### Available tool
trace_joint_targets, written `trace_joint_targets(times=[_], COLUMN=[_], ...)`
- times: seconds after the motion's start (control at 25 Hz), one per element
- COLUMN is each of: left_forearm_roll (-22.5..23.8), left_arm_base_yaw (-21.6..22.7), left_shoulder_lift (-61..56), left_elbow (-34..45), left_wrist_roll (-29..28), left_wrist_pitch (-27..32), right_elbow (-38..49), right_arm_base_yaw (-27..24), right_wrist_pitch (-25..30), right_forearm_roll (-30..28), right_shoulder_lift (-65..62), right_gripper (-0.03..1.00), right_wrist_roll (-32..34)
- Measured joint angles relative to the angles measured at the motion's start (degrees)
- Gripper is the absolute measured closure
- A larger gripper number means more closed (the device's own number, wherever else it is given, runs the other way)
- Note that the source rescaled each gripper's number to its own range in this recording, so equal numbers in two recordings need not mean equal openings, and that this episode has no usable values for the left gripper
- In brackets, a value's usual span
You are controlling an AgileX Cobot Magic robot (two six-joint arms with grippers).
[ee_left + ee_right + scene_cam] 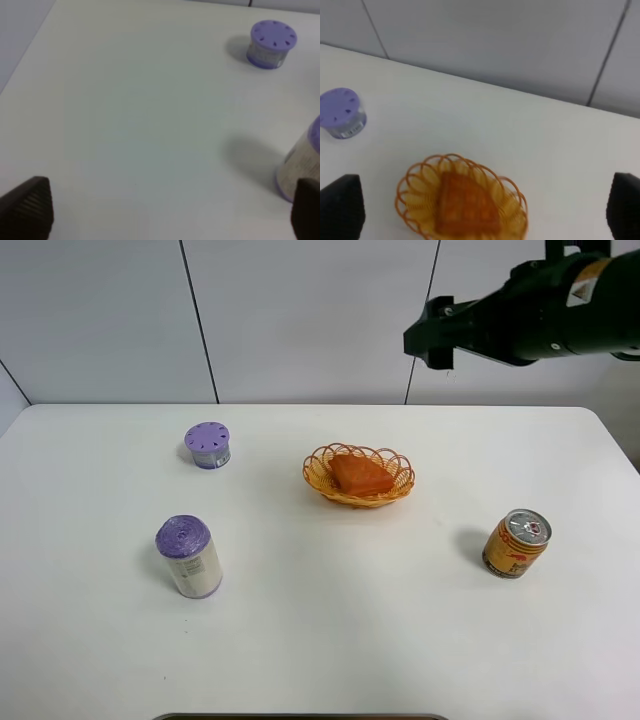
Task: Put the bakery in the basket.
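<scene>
The bakery [360, 475], an orange-brown wedge with a gridded top, lies inside the woven basket [320, 475] at the table's middle. Both also show in the right wrist view, the bakery [465, 205] resting in the basket [412, 195]. My right gripper [428, 342] is open and empty, held high to the right and on the near side of the basket; its fingertips [342, 207] show far apart at the frame edges. My left gripper [170, 212] is open and empty over the bare left part of the table; it is out of the exterior view.
A small purple-lidded jar [207, 445] stands left of the basket. A purple-topped cylinder [189, 556] stands at the front left. A yellow-orange drink can [516, 543] stands at the front right. The white table [330, 640] has bare surface in front.
</scene>
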Motion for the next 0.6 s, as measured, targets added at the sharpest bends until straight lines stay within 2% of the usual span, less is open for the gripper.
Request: trace_joint_targets(times=[0.2, 0.32, 0.44, 0.6], left_forearm_roll=[0.0, 0.0, 0.0, 0.0], left_arm_base_yaw=[0.0, 0.0, 0.0, 0.0], left_shoulder_lift=[0.0, 0.0, 0.0, 0.0], left_elbow=[0.0, 0.0, 0.0, 0.0], left_wrist_roll=[0.0, 0.0, 0.0, 0.0], left_wrist_pitch=[0.0, 0.0, 0.0, 0.0], right_elbow=[6.4, 7.8, 7.9, 7.9], right_arm_base_yaw=[-4.0, -5.2, -5.2, -5.2], right_wrist_pitch=[0.4, 2.6, 6.8, 16.4], right_forearm_roll=[-1.3, -3.2, -4.7, -6.8], right_shoulder_lift=[-9.1, -15.6, -22.3, -30.3], right_gripper=[-0.03, -0.03, -0.03, -0.03], right_wrist_roll=[-0.1, -0.1, -0.1, -0.1])
